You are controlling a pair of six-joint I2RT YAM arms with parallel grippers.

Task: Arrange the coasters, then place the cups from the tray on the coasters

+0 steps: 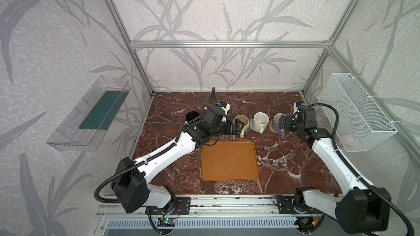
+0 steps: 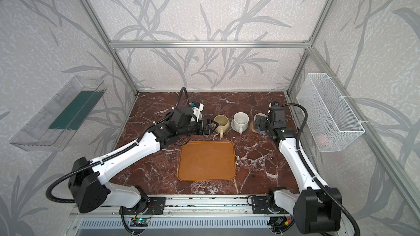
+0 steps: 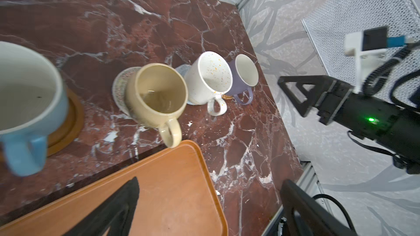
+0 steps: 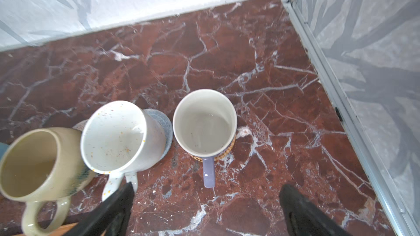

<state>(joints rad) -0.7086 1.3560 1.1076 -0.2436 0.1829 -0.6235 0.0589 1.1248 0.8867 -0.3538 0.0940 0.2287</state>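
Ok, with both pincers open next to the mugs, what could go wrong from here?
The open right pincer hangs just off the lavender mug, whose handle points towards it. A crooked retreat could clip the handle and drag the mug off its rattan coaster.

The open left pincer is right beside the cream-yellow mug, which seems off-centre on its patterned coaster, so a brush might shift it.

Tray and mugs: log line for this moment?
tray: no mugs | lavender mug: on tan coaster, free | right fingers: open | left fingers: open
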